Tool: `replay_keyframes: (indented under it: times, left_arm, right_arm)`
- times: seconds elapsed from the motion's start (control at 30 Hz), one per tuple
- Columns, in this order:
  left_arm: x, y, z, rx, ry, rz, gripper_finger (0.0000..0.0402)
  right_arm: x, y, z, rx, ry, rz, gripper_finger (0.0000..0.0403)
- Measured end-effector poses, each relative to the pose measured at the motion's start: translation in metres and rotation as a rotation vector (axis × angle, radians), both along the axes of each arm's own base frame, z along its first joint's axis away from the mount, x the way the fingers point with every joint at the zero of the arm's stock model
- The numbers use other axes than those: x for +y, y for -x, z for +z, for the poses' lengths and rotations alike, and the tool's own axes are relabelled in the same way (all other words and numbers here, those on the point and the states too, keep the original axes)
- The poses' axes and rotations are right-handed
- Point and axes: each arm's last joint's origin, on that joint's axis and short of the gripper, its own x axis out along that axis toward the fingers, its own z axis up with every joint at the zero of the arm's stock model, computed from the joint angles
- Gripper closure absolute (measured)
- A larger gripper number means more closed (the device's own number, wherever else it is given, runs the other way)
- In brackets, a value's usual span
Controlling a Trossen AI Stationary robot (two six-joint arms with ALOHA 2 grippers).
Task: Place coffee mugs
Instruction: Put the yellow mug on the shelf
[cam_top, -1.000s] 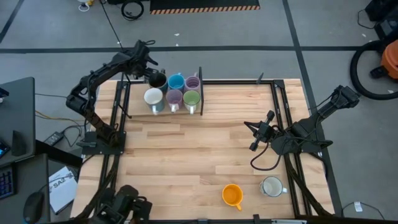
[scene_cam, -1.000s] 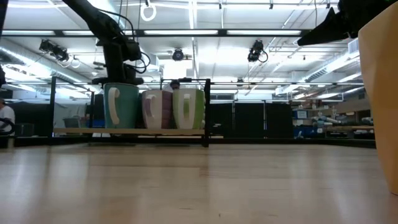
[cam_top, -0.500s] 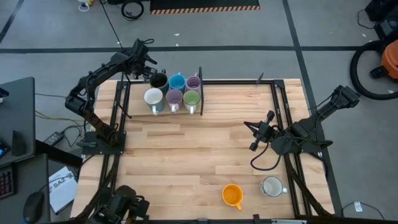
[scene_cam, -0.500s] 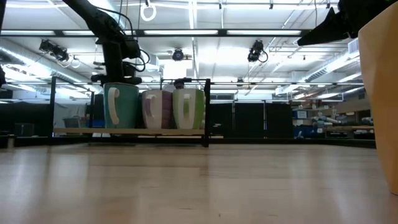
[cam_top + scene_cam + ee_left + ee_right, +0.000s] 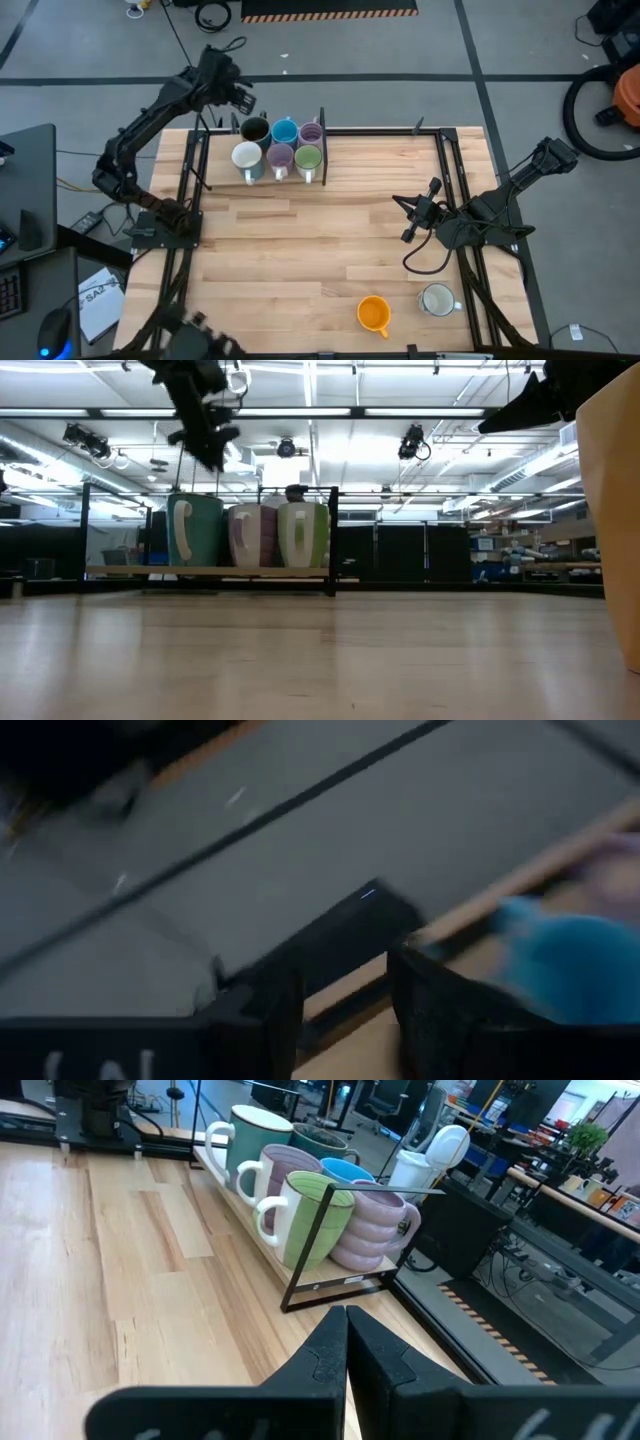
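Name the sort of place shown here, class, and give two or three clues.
Probably a robotics lab or workshop: strip ceiling lights over an open hall, work benches with equipment in the background, and a wooden table fitted with two robot arms and a rack of mugs.

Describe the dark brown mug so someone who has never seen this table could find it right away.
Start at the wooden table and go to its far left corner, where six mugs stand in two rows on a small rack. The dark brown mug is in the back row, at the end farthest from the rack's upright black frame, behind the white mug. It is the only dark mug there; its neighbours are blue, lilac, green and white.
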Motion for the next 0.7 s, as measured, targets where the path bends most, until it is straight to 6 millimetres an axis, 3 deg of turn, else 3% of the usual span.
replay_keyframes:
  times: [0.17, 0.37, 0.5, 0.7]
  left_arm:
    - [-0.053, -0.034, 0.024, -0.039, -0.09, -0.364, 0.028]
    - [-0.124, -0.075, 0.032, -0.126, -0.045, -0.775, 0.0285]
    - [-0.163, -0.096, 0.027, -0.172, 0.046, -0.895, 0.0285]
    - [-0.205, -0.124, 0.009, -0.194, 0.207, -0.923, 0.0285]
  right_arm:
    - [0.0, 0.0, 0.0, -0.001, -0.001, 0.0, 0.0391]
    - [0.0, 0.0, 0.0, 0.0, 0.0, 0.0, 0.0391]
    - [0.0, 0.0, 0.0, -0.007, -0.009, -0.003, 0.0391]
    - [0.0, 0.0, -0.001, -0.005, -0.012, -0.006, 0.0391]
